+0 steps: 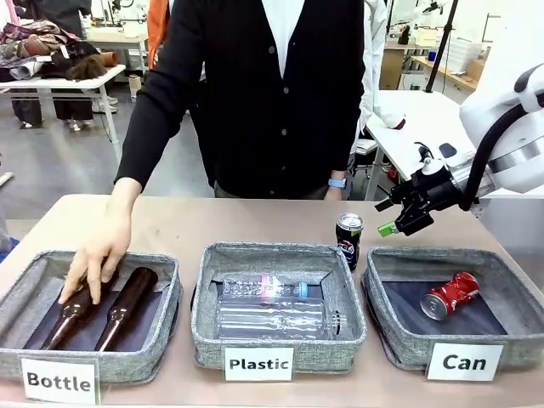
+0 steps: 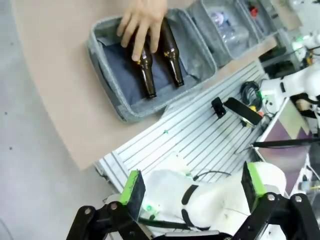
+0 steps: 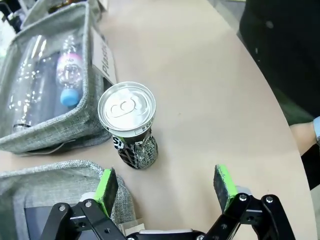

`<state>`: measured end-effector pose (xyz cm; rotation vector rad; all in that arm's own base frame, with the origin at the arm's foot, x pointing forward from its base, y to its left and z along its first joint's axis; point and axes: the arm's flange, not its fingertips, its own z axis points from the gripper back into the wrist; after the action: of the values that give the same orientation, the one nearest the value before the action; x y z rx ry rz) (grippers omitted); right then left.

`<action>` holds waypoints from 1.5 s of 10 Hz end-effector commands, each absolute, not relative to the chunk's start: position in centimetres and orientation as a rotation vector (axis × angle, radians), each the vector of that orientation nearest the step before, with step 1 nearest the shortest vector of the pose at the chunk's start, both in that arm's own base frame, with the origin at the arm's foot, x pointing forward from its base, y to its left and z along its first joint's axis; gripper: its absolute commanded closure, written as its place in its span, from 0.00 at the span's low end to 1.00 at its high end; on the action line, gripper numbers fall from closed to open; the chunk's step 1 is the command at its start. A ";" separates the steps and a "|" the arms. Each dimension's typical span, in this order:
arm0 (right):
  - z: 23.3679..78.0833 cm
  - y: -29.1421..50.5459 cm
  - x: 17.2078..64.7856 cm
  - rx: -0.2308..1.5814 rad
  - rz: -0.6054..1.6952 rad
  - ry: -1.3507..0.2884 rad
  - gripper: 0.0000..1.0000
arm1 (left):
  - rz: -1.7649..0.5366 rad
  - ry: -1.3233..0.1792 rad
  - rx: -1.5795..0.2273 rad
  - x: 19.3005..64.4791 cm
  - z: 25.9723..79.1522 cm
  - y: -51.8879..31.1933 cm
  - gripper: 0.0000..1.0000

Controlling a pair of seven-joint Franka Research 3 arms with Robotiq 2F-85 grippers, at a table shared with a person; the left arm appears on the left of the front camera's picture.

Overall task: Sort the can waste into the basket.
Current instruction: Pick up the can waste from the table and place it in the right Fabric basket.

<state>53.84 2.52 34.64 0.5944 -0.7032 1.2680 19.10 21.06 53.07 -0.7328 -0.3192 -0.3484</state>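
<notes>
The table (image 1: 170,225) carries a row of three grey woven baskets, with the Can basket (image 1: 399,336) at the robot's right end. A person (image 1: 272,102) in a dark cardigan stands at the far side of the table, up and to the left of the Can basket. The Plastic basket (image 1: 212,331) sits just beside the Can basket on its left, and the Bottle basket (image 1: 161,340) comes after that, well apart from the Can basket.

The right gripper (image 1: 382,217) hovers over the far left corner of the Can basket. Its jaws are spread wide and it has hold of nothing. The left gripper (image 2: 192,187) hangs high and well apart from the Can basket, past the Bottle basket's end of the row. It is likewise fully spread with nothing between its pads.

The person's hand (image 1: 98,255) rests on one of two brown glass bottles (image 1: 127,306) in the basket farthest from the Can basket. Clear plastic bottles (image 1: 272,314) lie in the basket next to it.

The red can (image 1: 449,296), dented, lies on its side inside the Can basket, on the dark lining. The black-blue can (image 1: 348,240) stands upright on the table just outside the Can basket's far left corner. In the right wrist view it stands ahead of the open fingers, apart from both pads.
</notes>
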 end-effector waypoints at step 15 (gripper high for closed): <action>31.4 4.2 58.7 0.706 1.539 -0.689 0.00 | -0.688 -0.173 -0.993 27.4 49.7 -2.4 0.00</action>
<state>57.66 4.06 31.40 0.6926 -0.6745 1.4830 28.34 -4.02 49.15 -0.9280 -0.1626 -0.6774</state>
